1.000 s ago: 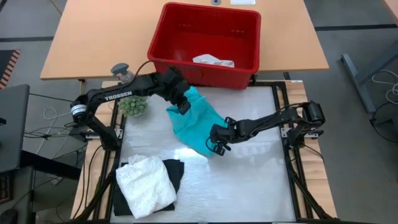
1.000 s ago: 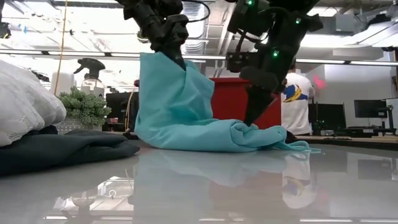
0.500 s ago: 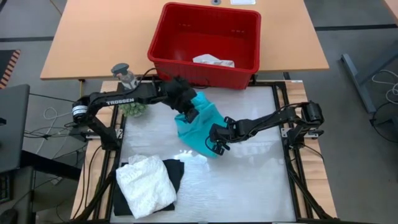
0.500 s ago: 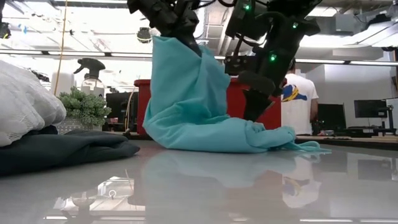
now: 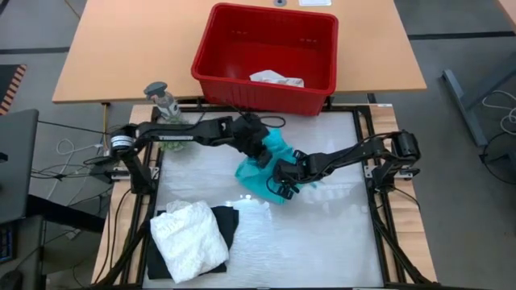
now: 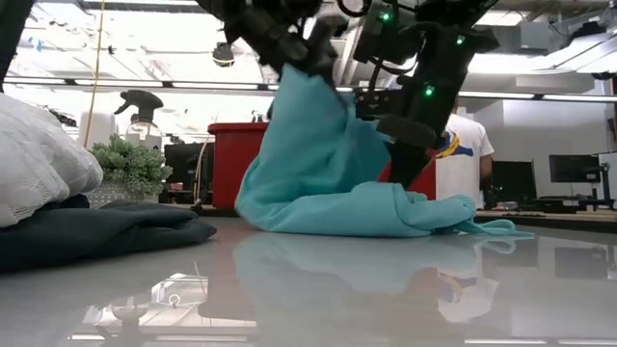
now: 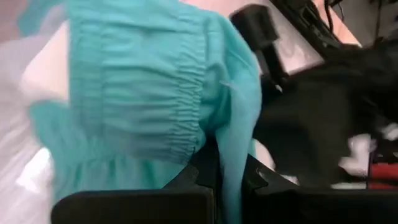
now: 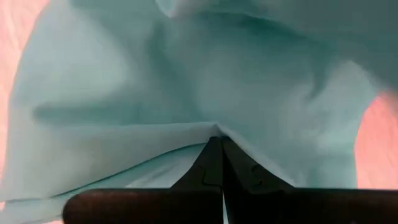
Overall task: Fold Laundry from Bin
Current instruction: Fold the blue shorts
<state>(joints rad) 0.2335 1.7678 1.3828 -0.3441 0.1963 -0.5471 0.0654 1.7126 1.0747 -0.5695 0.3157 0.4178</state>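
I have both arms on the teal garment [image 5: 270, 165], which sits mid-bench on the white work surface [image 5: 322, 234], just in front of the red bin [image 5: 266, 50]. My left pincer [image 5: 260, 153] is closed on a gathered, elastic-looking edge of the cloth, holding that edge up so the fabric hangs from it in a peak, as the low view shows. My right pincer [image 5: 280, 184] is pinched shut on a lower fold of the same garment, down close to the surface; from its wrist camera I see the two fingers [image 8: 214, 163] pressed together with the teal cloth caught between their tips. The rest of the garment lies bunched on the bench [image 6: 386, 289] under and between the two arms. Inside the bin, near its front wall, lies a white piece of laundry [image 5: 276, 78]. At the near left corner of the work surface a white lacy garment [image 5: 189, 239] rests on top of a black garment [image 5: 227, 221]. A small green plant [image 6: 130, 164] and a spray bottle [image 5: 164, 98] stand at the left edge beside my left arm.
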